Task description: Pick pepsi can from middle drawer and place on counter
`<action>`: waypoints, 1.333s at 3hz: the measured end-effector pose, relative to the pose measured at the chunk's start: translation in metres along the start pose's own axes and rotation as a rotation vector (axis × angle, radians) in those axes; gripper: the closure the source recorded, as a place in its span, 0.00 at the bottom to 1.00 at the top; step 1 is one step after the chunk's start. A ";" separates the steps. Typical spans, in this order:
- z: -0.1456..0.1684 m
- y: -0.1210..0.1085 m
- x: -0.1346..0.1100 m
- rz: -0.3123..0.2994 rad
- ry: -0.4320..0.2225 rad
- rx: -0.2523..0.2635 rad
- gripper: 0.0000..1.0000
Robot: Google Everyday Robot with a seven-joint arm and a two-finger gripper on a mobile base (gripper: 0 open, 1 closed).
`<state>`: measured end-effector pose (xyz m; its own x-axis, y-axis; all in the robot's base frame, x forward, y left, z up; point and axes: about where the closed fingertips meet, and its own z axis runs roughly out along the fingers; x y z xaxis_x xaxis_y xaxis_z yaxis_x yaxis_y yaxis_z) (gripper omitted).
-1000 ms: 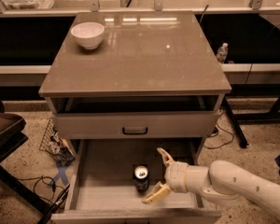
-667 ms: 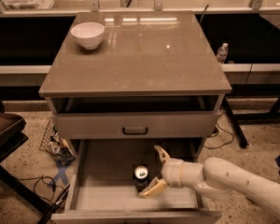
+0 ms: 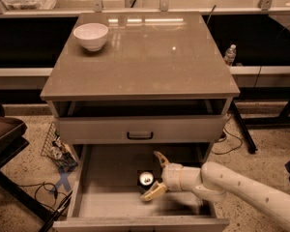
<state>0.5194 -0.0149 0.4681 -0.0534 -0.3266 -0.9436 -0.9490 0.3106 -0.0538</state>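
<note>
Pepsi can (image 3: 145, 179) stood upright on the middle drawer (image 3: 106, 187) floor, between the wide-open fingers of the empty gripper (image 3: 151, 176). Closing would go best with the can centred deep between them. Since the earlier frame the gripper had slid closer around the unmoved can.
</note>
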 end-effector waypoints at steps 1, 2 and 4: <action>0.003 0.008 0.022 0.006 0.004 -0.032 0.00; 0.008 0.016 0.031 -0.009 0.017 -0.062 0.12; 0.011 0.018 0.030 -0.009 0.014 -0.068 0.59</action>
<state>0.5039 -0.0091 0.4356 -0.0484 -0.3414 -0.9387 -0.9684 0.2464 -0.0397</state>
